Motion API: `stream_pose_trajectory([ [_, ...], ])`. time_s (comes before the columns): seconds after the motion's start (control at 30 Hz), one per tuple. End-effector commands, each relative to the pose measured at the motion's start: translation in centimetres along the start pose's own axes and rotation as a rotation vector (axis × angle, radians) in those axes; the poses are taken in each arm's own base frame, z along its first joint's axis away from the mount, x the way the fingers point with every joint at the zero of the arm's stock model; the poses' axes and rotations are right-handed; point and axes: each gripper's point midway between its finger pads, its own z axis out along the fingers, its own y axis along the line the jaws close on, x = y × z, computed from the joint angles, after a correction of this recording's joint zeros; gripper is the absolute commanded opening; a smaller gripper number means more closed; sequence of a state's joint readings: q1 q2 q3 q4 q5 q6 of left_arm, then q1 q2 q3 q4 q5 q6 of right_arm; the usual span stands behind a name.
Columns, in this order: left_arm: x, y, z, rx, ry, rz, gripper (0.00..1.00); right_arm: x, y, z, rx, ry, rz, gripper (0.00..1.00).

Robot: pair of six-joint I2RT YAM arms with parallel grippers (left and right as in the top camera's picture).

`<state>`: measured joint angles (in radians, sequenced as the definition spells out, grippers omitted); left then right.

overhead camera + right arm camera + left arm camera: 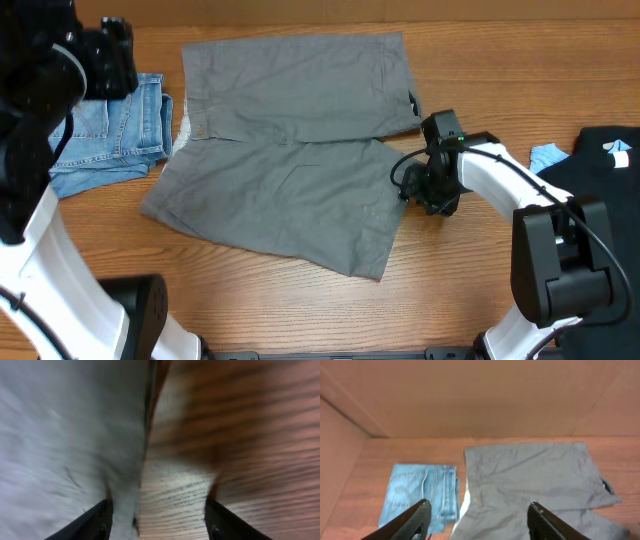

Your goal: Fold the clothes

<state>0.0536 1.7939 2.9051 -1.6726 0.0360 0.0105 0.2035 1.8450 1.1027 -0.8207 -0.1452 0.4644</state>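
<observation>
Grey shorts (290, 150) lay opened flat across the middle of the surface (470, 290), reaching up to its far edge. The waistband sat toward the left edge, and the two legs ran toward the right, the nearer leg slanting down toward the near edge. Spread out in a single layer like that, they looked ready for a first fold that had not yet been made. A black garment (610, 160) was bunched at the right edge, and folded blue denim shorts (110, 135) rested in the far left corner, just beside the waistband, apparently set aside out of the working area. The right tool (157, 520) was low at the hem of the nearer leg with its fingers spread. One finger was over the grey cloth and the other over bare wood, a stance that suited pinching that edge to carry it over. The left tool (477, 515) hung high over the far left part, also spread and holding nothing, probably kept clear. A small blue scrap (548, 157) lay near the black garment.
</observation>
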Motion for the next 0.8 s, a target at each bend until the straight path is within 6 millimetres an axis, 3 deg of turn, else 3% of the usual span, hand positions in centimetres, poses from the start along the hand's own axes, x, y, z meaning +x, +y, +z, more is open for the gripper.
stream_pose_trajectory([
  [0.0,1.9,0.6,-0.1,-0.036,0.073,0.012,0.65,1.2,1.5,1.2,-0.117,0.034,-0.046,0.58],
  [0.03,2.4,0.6,-0.1,-0.036,0.090,0.012,0.65,1.2,1.5,1.3,-0.124,0.031,-0.052,0.54],
  [0.17,3.5,0.6,0.1,-0.036,0.136,0.003,0.69,0.7,0.5,1.4,-0.083,0.012,-0.040,0.24],
  [0.23,3.8,0.6,0.4,-0.036,0.148,0.003,0.69,0.1,-1.3,1.4,-0.010,-0.014,-0.015,0.12],
  [0.33,3.9,0.6,0.5,-0.036,0.155,0.003,0.70,-1.3,-4.8,0.6,0.115,-0.057,0.097,0.04],
  [0.5,4.5,0.6,1.1,-0.035,0.184,-0.001,0.71,-4.5,-6.0,-1.4,0.055,-0.107,0.191,0.04],
  [0.53,4.9,0.6,1.5,-0.035,0.206,-0.001,0.71,-6.0,-5.7,-2.7,-0.025,-0.115,0.193,0.04],
  [0.57,5.0,0.6,1.5,-0.035,0.209,-0.001,0.71,-6.0,-4.1,-3.6,-0.150,-0.080,0.137,0.08],
  [0.67,4.8,0.8,0.2,-0.047,0.180,0.001,0.73,-4.0,-0.8,-5.2,-0.363,0.008,0.027,0.32],
  [0.77,4.4,1.0,-2.8,-0.069,0.112,0.002,0.73,-1.9,-0.6,-5.3,-0.354,0.081,0.017,0.40],
])
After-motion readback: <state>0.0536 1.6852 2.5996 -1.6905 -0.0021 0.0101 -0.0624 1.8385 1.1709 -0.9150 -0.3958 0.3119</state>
